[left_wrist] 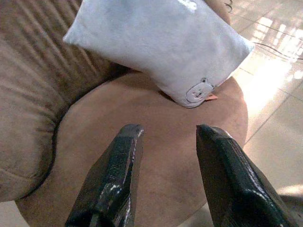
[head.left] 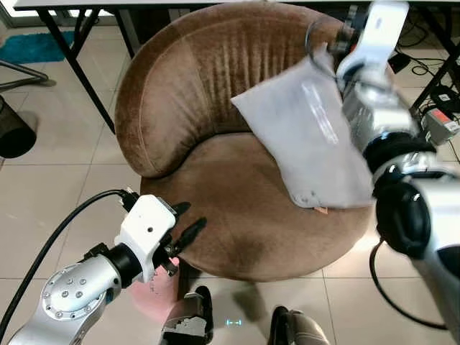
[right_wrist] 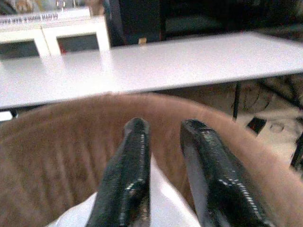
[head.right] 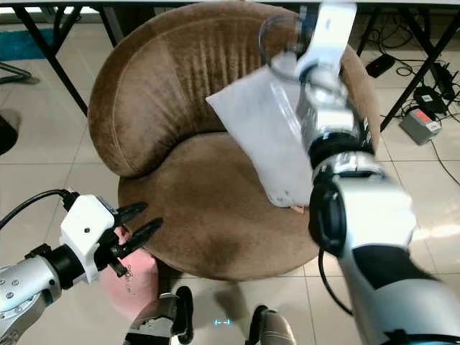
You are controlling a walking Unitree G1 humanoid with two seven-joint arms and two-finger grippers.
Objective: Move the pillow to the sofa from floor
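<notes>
A: On the brown sofa (head.left: 244, 215) the grey pillow (head.left: 309, 136) leans against the backrest, its lower edge touching the seat. Why does it stand tilted like that?

B: I think because the right gripper (right_wrist: 163, 189) is above its upper corner. The two fingers are a little apart, with pillow cloth between them at the bottom; if they really pinch it, I cannot tell.

A: And the left gripper (head.left: 183, 230)?

B: It waits at the front edge of the seat, fingers spread, holding nothing.
</notes>
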